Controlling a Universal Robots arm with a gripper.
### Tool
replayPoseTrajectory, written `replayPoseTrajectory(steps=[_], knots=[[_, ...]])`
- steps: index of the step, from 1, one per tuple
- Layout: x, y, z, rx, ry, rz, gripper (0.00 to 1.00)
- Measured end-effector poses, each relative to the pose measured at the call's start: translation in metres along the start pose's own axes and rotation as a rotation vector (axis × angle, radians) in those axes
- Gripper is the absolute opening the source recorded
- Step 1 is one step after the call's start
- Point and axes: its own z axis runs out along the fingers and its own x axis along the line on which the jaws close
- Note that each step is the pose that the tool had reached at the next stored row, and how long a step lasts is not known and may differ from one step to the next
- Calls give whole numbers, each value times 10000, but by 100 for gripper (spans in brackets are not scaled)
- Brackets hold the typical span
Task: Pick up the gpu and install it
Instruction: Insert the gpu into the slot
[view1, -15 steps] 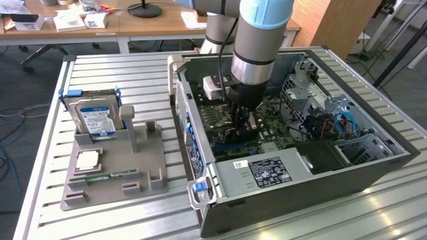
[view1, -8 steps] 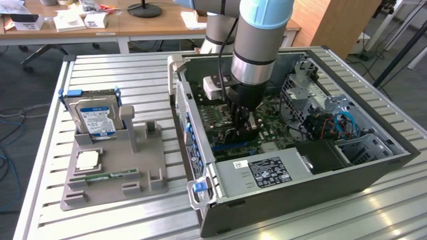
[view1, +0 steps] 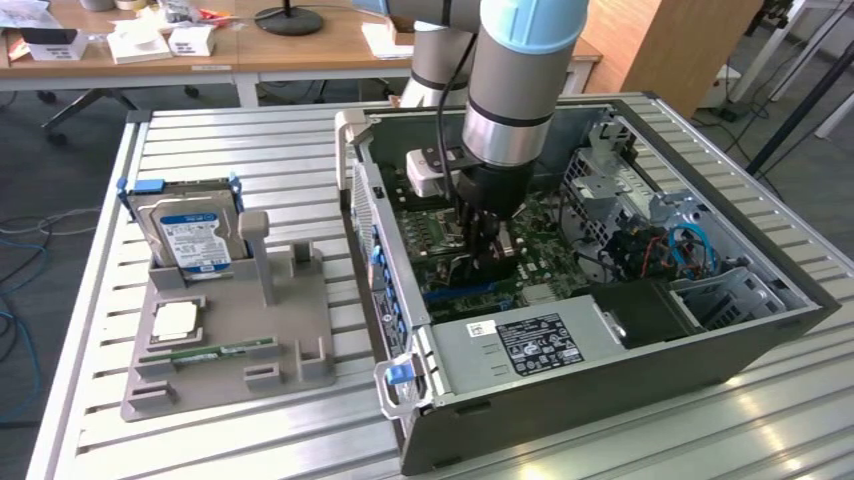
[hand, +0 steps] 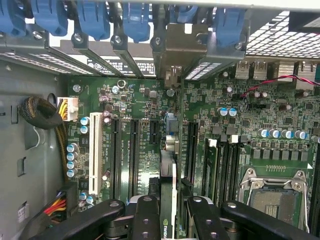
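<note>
The gpu (hand: 171, 150) is seen edge-on in the wrist view. It is a thin dark card standing upright over the black expansion slots of the green motherboard (hand: 240, 115). Its metal bracket end (hand: 175, 47) lies against the case's rear slot openings. My gripper (hand: 170, 220) is shut on the card, with a black finger (hand: 145, 215) on each side. In the exterior view the gripper (view1: 483, 235) reaches down inside the open computer case (view1: 747, 345), and the gpu (view1: 483, 265) is a dark shape below it, low over the board.
Blue slot latches (hand: 95, 20) line the case's rear wall. A white slot (hand: 93, 145) and the CPU socket (hand: 272, 192) flank the card. At the exterior view's left, a grey fixture (view1: 287, 330) holds a hard drive (view1: 194, 235), a processor (view1: 176, 322) and a memory stick (view1: 214, 352).
</note>
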Motion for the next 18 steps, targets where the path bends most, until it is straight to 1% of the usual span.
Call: replayPoseTrajectory(steps=[8, 18], knots=[[0, 9, 3, 18, 4, -4, 26], [0, 10, 10, 18, 5, -4, 26]])
